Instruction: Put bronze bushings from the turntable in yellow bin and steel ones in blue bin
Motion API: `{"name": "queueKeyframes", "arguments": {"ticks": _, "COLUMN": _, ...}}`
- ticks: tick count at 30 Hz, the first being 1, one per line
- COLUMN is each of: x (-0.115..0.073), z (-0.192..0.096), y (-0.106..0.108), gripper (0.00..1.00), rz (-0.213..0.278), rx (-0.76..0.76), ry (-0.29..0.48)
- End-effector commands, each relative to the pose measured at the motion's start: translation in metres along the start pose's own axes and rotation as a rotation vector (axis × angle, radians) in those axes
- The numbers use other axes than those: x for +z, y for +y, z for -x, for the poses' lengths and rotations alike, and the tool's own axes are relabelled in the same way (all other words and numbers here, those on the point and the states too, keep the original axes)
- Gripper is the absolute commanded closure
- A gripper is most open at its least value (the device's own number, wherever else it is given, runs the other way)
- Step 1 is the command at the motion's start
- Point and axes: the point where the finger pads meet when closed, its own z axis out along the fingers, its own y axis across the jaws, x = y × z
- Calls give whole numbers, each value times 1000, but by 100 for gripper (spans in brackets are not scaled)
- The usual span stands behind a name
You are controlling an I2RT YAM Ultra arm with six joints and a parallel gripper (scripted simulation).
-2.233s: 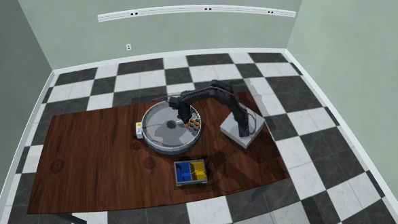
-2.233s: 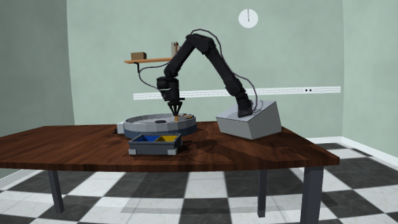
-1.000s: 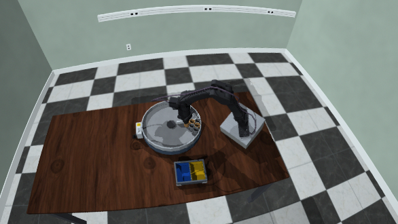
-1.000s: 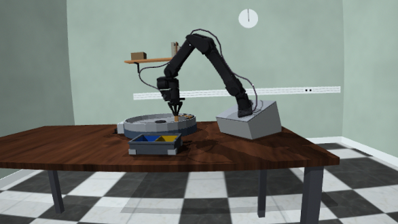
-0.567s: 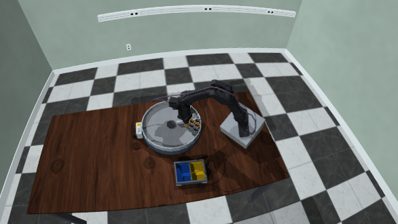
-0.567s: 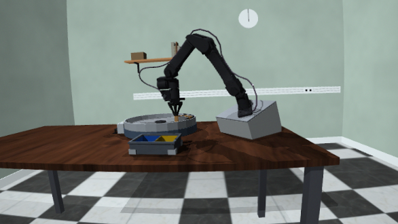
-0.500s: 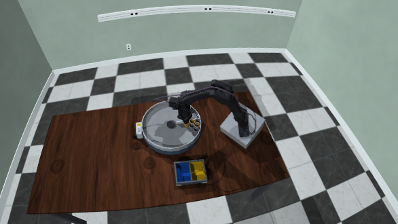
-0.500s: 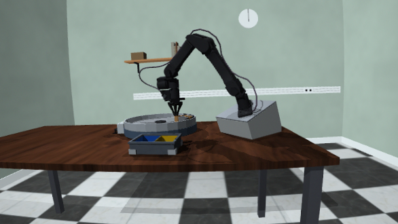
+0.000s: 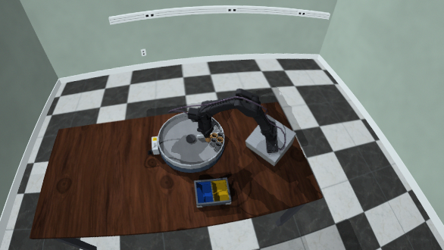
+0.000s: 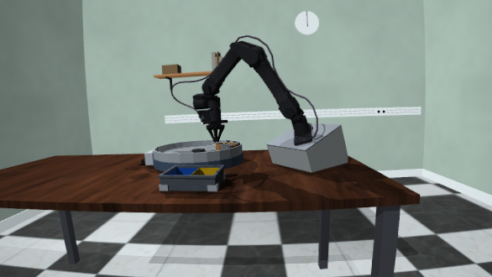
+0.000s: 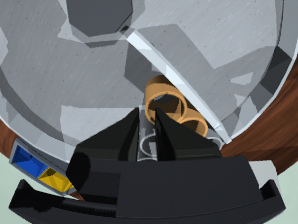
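Observation:
The grey turntable (image 9: 191, 142) holds a cluster of bushings at its right rim: bronze ones (image 9: 214, 135) and dark steel ones (image 9: 217, 142). My gripper (image 9: 206, 133) (image 10: 216, 138) points straight down just above the cluster. In the wrist view its fingers (image 11: 154, 119) stand close together with nothing between them, and a bronze bushing (image 11: 164, 102) lies just beyond the tips, with another (image 11: 194, 124) beside it. In the exterior view a bronze bushing (image 10: 217, 146) stands on the disc below the tips. The blue bin (image 9: 204, 191) and yellow bin (image 9: 220, 189) sit side by side in a grey tray.
The turntable has a dark hub (image 11: 100, 3) at its centre and a thin white guide bar (image 11: 176, 76) running toward the rim. A small white box (image 9: 154, 143) sits at its left edge. The arm's grey base (image 9: 270, 144) stands on the right of the table.

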Motion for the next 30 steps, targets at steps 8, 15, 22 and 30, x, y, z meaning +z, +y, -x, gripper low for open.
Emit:
{"name": "queueKeyframes", "arguments": {"ticks": 8, "x": -14, "z": 10, "y": 1, "gripper": 86, "rz": 7, "rx": 2, "ry": -36}}
{"name": "queueKeyframes", "arguments": {"ticks": 15, "x": -14, "z": 10, "y": 1, "gripper": 86, "rz": 7, "rx": 2, "ry": -36}}
{"name": "queueKeyframes", "arguments": {"ticks": 22, "x": -14, "z": 10, "y": 1, "gripper": 86, "rz": 7, "rx": 2, "ry": -36}}
{"name": "queueKeyframes", "arguments": {"ticks": 30, "x": -6, "z": 3, "y": -5, "gripper": 86, "rz": 4, "rx": 3, "ry": -28}}
